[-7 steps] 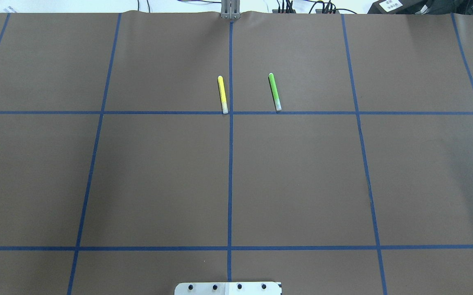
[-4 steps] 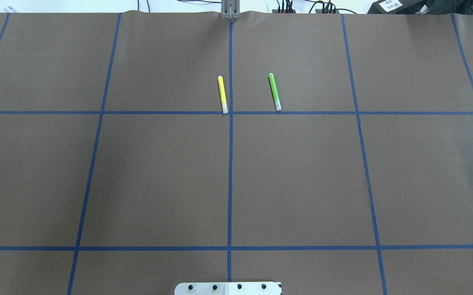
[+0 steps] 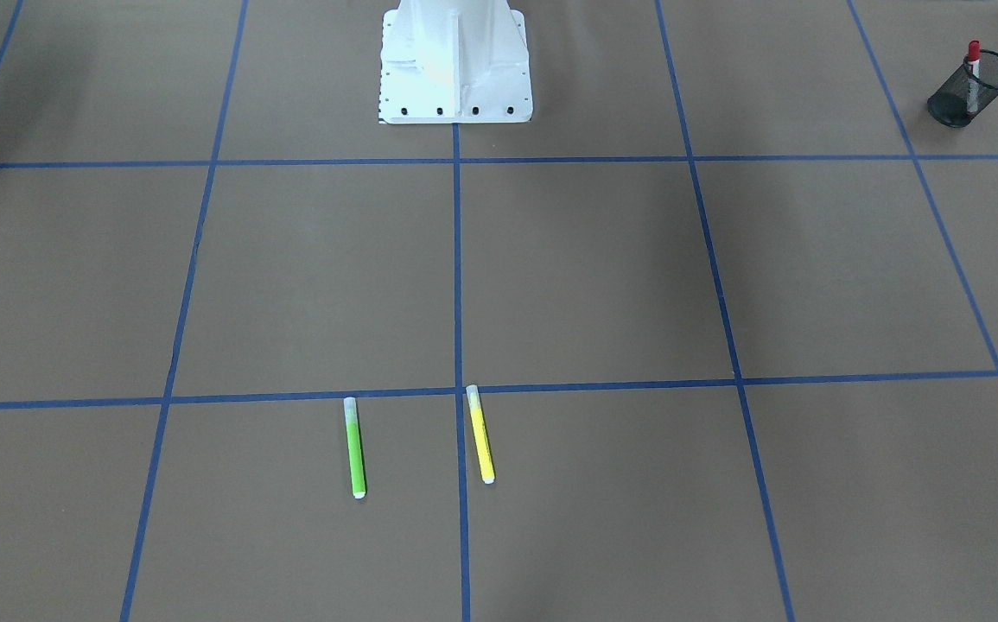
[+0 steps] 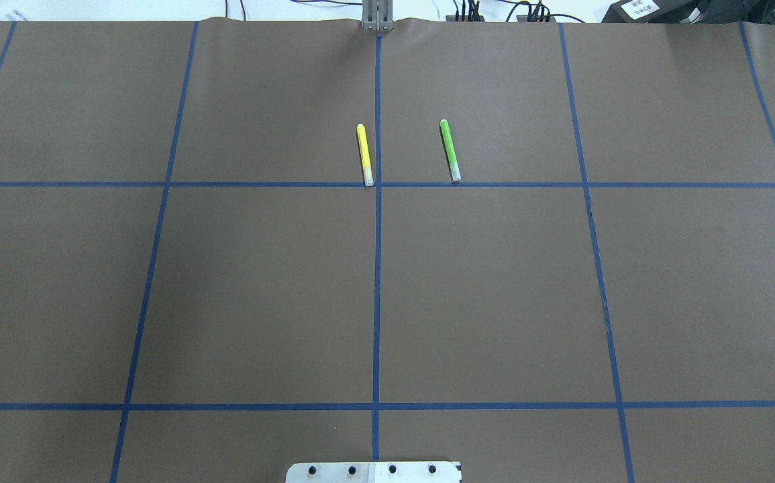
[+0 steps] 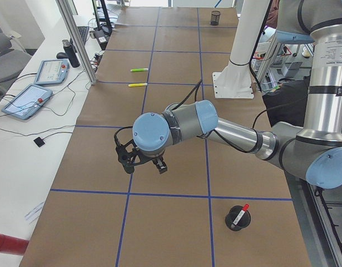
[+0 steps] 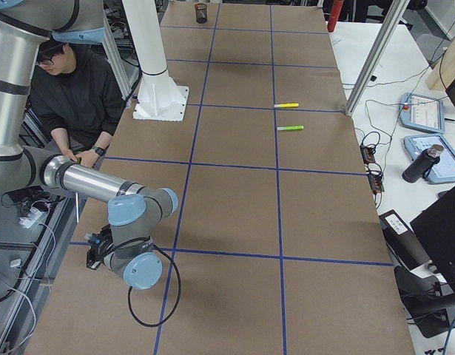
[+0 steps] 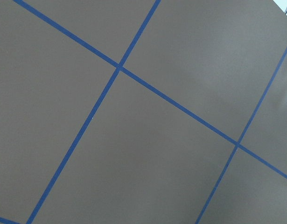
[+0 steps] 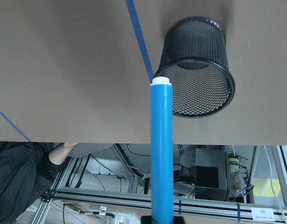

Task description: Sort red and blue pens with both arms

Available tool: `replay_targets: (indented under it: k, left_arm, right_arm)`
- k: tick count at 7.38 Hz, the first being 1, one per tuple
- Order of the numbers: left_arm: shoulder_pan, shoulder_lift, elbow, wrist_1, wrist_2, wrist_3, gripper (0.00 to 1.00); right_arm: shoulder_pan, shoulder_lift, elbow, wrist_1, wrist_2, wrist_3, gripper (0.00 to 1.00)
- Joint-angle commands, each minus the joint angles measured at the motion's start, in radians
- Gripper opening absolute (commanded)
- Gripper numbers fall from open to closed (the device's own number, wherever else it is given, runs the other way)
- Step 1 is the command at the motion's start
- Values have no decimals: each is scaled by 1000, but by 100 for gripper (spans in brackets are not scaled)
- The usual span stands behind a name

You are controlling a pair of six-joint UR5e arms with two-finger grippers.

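The blue pen [image 8: 161,154] runs up the middle of the right wrist view, its white end level with the rim of a black mesh cup [image 8: 199,74]. My right gripper [image 8: 160,218] is shut on its lower end; only a sliver of it shows. The red pen [image 3: 973,53] stands in another black mesh cup [image 3: 969,82] on my left side, and the same red pen [image 5: 244,209] shows in the left exterior view. My left gripper [image 5: 142,160] hangs over bare table away from that cup; it is open.
A green marker [image 4: 450,150] and a yellow marker [image 4: 364,154] lie side by side at the far middle of the brown blue-taped table [image 4: 260,288]. The white pedestal [image 3: 455,60] stands at my base. A person [image 6: 75,96] sits beside the table near my right arm.
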Motion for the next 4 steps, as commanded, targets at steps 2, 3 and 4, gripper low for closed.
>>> replay_targets:
  k: [2, 3, 4]
  left_arm:
    - [0, 26, -31, 1, 1, 2, 100]
    - [0, 30, -43, 2, 1, 0, 100]
    - [0, 32, -44, 4, 1, 0, 100]
  right_arm:
    - [5, 12, -132, -6, 26, -6, 0]
    - [5, 23, -142, -6, 33, -4, 0]
    - [3, 28, -143, -6, 36, -1, 23]
